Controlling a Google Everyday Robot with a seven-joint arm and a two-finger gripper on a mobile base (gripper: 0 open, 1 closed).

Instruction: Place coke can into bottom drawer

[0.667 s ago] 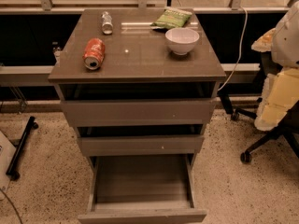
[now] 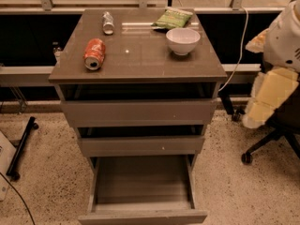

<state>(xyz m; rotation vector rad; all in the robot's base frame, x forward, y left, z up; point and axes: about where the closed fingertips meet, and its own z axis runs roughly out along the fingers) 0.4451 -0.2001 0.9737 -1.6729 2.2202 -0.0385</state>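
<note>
The coke can [image 2: 94,54], red-orange with a silver top, lies on its side on the left part of the cabinet top [image 2: 140,62], its end facing the front edge. The bottom drawer [image 2: 143,184] is pulled out at the foot of the cabinet and its inside is bare. My arm and gripper [image 2: 261,108], white and pale yellow, hang at the right edge of the view. They are beside the cabinet and higher than its top, well apart from the can.
A smaller silver-grey can [image 2: 108,22] lies at the back left of the top. A white bowl [image 2: 183,40] and a green snack bag [image 2: 173,18] are at the back right. The two upper drawers [image 2: 138,111] stand slightly open. An office chair base [image 2: 269,142] is on the floor to the right.
</note>
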